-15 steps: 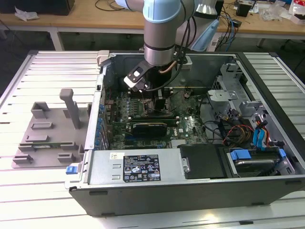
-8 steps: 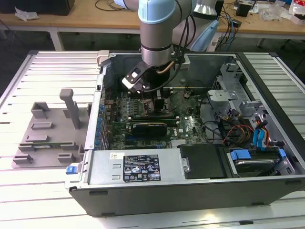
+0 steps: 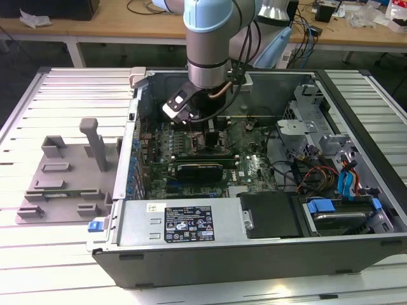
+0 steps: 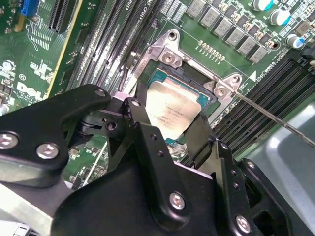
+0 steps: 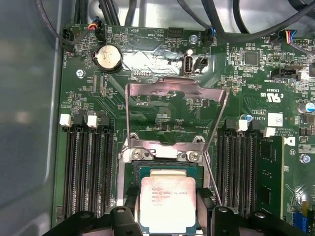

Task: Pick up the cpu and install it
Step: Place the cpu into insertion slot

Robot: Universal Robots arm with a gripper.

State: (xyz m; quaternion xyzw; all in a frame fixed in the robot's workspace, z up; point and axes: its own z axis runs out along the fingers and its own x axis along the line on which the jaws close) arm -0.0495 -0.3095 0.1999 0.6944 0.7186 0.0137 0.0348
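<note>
I am watching the black two-finger gripper [image 4: 170,120] working low inside the open grey metal computer case [image 3: 254,264]. Its fingers [image 4: 139,118] are pinching the cpu [image 5: 168,204], a small flat square chip with a silver-grey metal top, one finger on each of two opposite edges.

The cpu is hanging directly over the square black-framed motherboard socket [image 5: 167,170] and is covering most of it. I cannot tell if it is already touching the socket. At the socket's far edge the silver metal retention plate [image 5: 172,91] is standing open. Long black memory slots [image 5: 86,167] are running along both sides of the socket on the green motherboard [image 5: 162,120].

In the exterior view the pale blue and silver robot arm [image 3: 206,38] is reaching down above the socket. A grey plastic fixture block [image 3: 63,171] is lying well apart from the socket, outside the case.
</note>
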